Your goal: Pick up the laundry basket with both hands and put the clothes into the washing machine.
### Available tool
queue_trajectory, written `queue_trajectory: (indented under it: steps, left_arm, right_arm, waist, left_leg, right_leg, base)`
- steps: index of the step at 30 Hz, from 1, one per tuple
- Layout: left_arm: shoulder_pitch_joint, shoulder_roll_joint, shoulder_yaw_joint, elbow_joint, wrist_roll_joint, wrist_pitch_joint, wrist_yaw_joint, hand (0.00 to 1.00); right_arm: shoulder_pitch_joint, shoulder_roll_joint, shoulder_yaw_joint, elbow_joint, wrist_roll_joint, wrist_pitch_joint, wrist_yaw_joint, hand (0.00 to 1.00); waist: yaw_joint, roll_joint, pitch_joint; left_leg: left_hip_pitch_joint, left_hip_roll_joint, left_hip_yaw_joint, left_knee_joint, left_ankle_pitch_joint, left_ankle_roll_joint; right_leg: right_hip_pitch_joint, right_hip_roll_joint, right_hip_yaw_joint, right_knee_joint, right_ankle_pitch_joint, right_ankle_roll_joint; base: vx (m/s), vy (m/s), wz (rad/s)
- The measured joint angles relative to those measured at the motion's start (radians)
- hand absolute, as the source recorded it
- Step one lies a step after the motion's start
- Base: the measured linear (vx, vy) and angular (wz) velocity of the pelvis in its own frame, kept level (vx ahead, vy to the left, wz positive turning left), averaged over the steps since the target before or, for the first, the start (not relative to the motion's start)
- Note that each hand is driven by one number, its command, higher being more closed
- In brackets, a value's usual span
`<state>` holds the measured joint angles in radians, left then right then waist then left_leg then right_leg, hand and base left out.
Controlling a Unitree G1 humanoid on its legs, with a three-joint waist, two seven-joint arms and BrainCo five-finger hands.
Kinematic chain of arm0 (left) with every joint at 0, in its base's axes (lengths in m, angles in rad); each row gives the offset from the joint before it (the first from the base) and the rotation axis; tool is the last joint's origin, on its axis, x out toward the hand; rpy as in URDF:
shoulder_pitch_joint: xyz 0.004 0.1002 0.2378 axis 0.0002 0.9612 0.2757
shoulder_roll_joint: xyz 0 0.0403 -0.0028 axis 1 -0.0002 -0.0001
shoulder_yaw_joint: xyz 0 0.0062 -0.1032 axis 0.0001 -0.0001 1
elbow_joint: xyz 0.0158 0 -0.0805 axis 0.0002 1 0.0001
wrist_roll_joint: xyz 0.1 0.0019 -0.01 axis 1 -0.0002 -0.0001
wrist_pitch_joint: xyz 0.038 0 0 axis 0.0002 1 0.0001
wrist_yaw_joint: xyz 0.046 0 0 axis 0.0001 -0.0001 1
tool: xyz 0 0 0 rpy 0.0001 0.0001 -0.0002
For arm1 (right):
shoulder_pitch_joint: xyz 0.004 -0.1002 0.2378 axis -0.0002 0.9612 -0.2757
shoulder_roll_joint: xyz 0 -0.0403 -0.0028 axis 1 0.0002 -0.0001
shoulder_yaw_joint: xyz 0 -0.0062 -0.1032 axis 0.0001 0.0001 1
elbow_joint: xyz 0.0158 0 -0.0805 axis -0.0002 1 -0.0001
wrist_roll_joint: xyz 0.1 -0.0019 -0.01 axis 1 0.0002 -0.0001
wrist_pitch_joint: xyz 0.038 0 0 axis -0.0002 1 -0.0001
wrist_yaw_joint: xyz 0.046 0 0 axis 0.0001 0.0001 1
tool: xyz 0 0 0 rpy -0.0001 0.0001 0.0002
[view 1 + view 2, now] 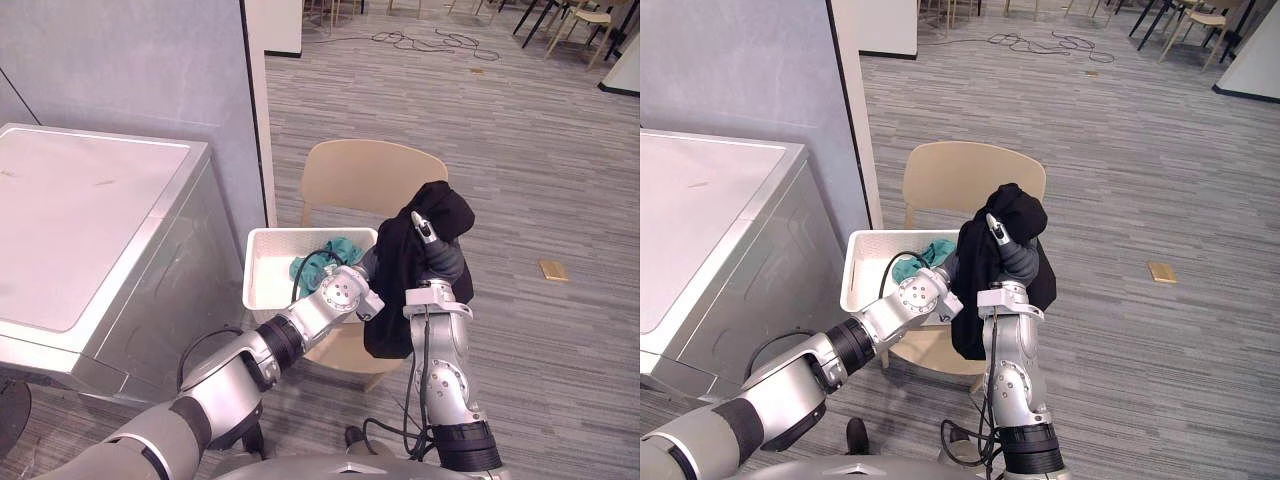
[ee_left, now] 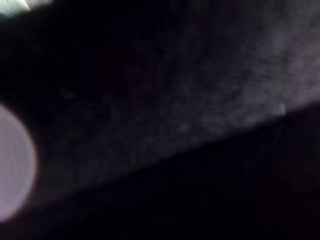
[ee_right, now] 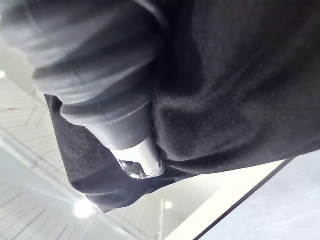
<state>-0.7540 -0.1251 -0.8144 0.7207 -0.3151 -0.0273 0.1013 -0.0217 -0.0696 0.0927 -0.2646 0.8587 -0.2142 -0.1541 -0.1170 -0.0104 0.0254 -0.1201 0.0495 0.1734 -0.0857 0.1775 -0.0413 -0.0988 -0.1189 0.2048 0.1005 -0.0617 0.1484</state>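
Note:
A white laundry basket [image 1: 262, 240] sits on the seat of a beige chair [image 1: 360, 175], with a teal garment [image 1: 325, 262] lying inside. My right hand [image 1: 440, 262] is raised above the basket's right end, and a black garment [image 1: 400, 300] hangs from it and drapes over its top. In the right wrist view one silver finger [image 3: 137, 160] presses into the black cloth [image 3: 225, 80]. My left hand [image 1: 366, 270] reaches across the basket's front rim into the hanging black garment. Its fingers are hidden in the cloth, and dark fabric [image 2: 175, 100] covers the left wrist view.
The silver washing machine [image 1: 80, 220] stands at the left with its flat top lid closed, close beside the basket. A grey wall panel [image 1: 150, 70] rises behind it. Open grey floor lies to the right, with a small tan piece [image 1: 552, 269] on it.

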Motion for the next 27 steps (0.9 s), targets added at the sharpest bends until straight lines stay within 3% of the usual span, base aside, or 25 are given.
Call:
queue_trajectory:
  steps: [6,10,15,18,23,27]
  left_arm:
    - [0.006,-0.001,0.011,0.000,-0.062,-0.001,-0.004,1.00]
    - [0.012,-0.001,0.084,-0.001,-0.123,-0.004,-0.003,1.00]
    - [0.028,0.048,0.354,-0.032,-0.195,-0.006,0.006,1.00]
    - [0.086,0.108,0.457,-0.173,-0.230,-0.021,0.026,1.00]
    - [0.266,0.226,0.721,-0.455,-0.282,-0.064,0.077,1.00]
    - [0.378,0.244,0.807,-0.615,-0.313,-0.101,0.086,1.00]
  right_arm:
    - [0.002,0.001,-0.049,-0.051,0.000,0.001,0.000,0.00]
    - [0.057,0.002,-0.115,-0.140,-0.002,0.001,0.001,0.00]
    - [0.187,0.023,-0.198,-0.190,-0.008,0.008,0.001,0.00]
    - [0.219,0.029,-0.248,-0.192,-0.041,0.023,0.005,0.00]
    - [0.277,0.066,-0.467,-0.195,-0.040,-0.001,0.014,0.00]
    - [0.330,0.089,-0.510,-0.194,-0.040,0.002,0.031,0.00]
  waist:
    - [-0.003,-0.003,0.002]
    - [-0.007,-0.011,0.001]
    - [-0.009,-0.012,0.000]
    - [-0.020,-0.012,0.000]
    - [-0.023,-0.006,-0.003]
    - [-0.019,-0.004,-0.005]
  left_leg:
    - [0.000,0.000,0.002,0.000,-0.001,-0.001]
    - [0.002,-0.001,0.015,0.000,-0.003,-0.001]
    - [0.022,0.000,0.054,-0.001,-0.011,0.003]
    - [0.026,0.004,0.074,-0.001,-0.019,-0.003]
    - [0.034,0.014,0.085,-0.001,-0.027,-0.013]
    - [0.034,0.013,0.085,0.000,-0.026,-0.010]
  right_leg:
    - [-0.001,0.000,0.002,-0.001,-0.002,-0.003]
    - [-0.003,0.002,0.008,-0.001,-0.003,-0.005]
    - [-0.008,0.006,0.052,0.000,-0.002,-0.004]
    - [-0.012,0.013,0.067,0.001,0.000,-0.007]
    - [-0.016,0.024,0.084,0.000,0.000,-0.014]
    - [-0.016,0.024,0.084,0.000,0.000,-0.013]
  base:
    - [0.00,0.000,0.00]
    - [0.00,0.000,-0.04]
    - [0.01,-0.029,-0.25]
    - [0.01,-0.037,-0.18]
    - [0.03,-0.049,-0.11]
    - [0.04,-0.031,-0.01]
